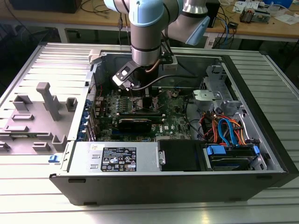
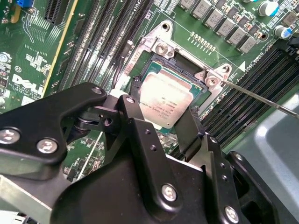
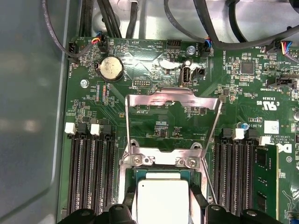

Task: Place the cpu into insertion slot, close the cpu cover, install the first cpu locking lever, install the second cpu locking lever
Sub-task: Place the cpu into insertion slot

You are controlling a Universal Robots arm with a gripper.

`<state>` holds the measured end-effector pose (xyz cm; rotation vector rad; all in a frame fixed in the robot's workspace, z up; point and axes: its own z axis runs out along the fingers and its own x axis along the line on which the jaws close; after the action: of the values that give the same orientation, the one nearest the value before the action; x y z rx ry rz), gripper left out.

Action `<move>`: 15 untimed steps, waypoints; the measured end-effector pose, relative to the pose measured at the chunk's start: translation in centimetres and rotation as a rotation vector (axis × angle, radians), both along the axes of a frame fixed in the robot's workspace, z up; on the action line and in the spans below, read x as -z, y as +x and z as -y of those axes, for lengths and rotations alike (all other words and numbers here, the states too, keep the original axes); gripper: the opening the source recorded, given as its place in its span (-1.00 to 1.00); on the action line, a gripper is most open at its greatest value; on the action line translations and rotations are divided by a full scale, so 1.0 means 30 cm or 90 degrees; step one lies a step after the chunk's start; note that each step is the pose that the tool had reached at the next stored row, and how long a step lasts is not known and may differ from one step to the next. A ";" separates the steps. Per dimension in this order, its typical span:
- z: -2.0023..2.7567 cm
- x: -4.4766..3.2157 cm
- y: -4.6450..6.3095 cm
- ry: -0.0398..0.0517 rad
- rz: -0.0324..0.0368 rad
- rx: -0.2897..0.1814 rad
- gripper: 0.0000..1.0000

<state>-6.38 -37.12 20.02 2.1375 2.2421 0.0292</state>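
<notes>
**End effector**: black, two-fingered, on the arm that reaches down into the open computer case. In both wrist views the fingers stand on two opposite edges of the cpu and pinch it between them.

**Cpu**: flat square chip with a dull silver top, held level between the fingers and lying in the insertion slot. Whether it is fully seated cannot be told.

**Insertion slot**: square socket with a silver rim and two screws on its hinge side, set on the green board between two banks of long black memory slots.

**Cpu cover**: thin silver frame, swung up and back from the socket, not closed. The board shows through its window in the first wrist view.

**Locking lever**: thin metal rod, unlatched, slanting away from a corner of the socket.

**Coin cell**: round and silver, on the board beyond the raised cover.

**Computer case**: lies on its side on the slatted metal desk, with a labelled metal box along its near wall and orange and blue cables toward the exterior view's right.

**Grey plastic fixtures**: on the desk at the exterior view's left, just beside the case.
</notes>
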 end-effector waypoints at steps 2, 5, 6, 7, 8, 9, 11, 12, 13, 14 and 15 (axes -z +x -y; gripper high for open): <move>0.000 0.000 0.000 -0.0001 -0.0001 0.000 0.07; 0.000 0.000 0.000 -0.0002 -0.0002 0.000 0.07; 0.000 0.000 0.000 -0.0001 -0.0001 0.000 0.07; 0.000 0.000 0.000 -0.0001 -0.0001 0.000 0.07; 0.000 0.001 0.000 -0.0001 -0.0001 0.000 0.07; 0.000 0.001 0.000 -0.0001 -0.0001 0.000 0.07; 0.000 -0.001 0.001 0.0003 -0.0001 0.004 0.07; 0.000 -0.002 0.001 0.0004 -0.0002 0.010 0.07; 0.001 -0.004 0.001 0.0000 -0.0004 0.015 0.07; 0.001 -0.006 0.001 0.0002 -0.0005 0.019 0.07; 0.001 -0.011 0.002 0.0000 -0.0018 0.025 0.07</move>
<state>-6.31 -37.14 20.34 2.1819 2.2013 0.0249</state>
